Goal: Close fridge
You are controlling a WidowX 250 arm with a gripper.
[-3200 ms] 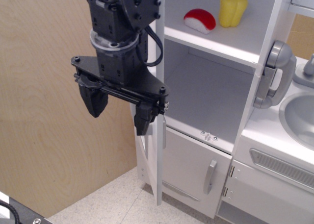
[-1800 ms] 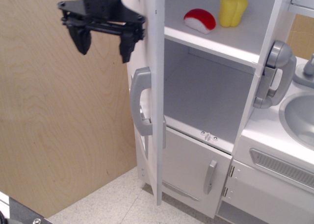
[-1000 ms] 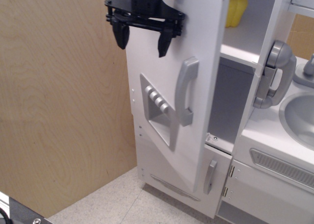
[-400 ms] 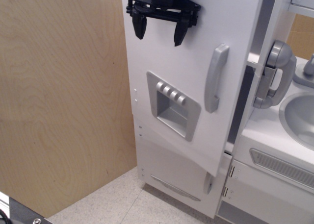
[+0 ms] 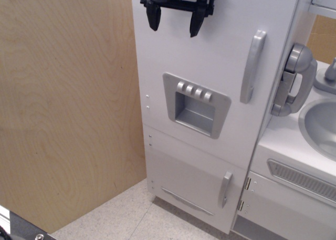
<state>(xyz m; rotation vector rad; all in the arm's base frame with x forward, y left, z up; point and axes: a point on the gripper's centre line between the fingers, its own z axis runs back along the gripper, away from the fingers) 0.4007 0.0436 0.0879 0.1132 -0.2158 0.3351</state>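
Observation:
The tall white toy fridge fills the middle of the view. Its big door [image 5: 220, 56] lies flat against the cabinet, so the shelves inside are hidden. The long grey vertical handle [image 5: 252, 66] is at the door's right edge. The grey recessed dispenser panel [image 5: 195, 104] with its four buttons is at mid-door. My black gripper [image 5: 174, 24] is at the top of the view, in front of the door's upper left part, fingers pointing down, open and empty.
Below the big door is a smaller white door with a short grey handle [image 5: 225, 189]. A grey toy phone [image 5: 294, 80] hangs to the right. A white sink cabinet with a grey vent [image 5: 302, 179] stands at the right. A plywood wall [image 5: 68, 108] stands at the left.
The fridge door swung from wide open to flat against the cabinet, hiding the shelves and toy food. My gripper moved rightward along with the door and stayed open.

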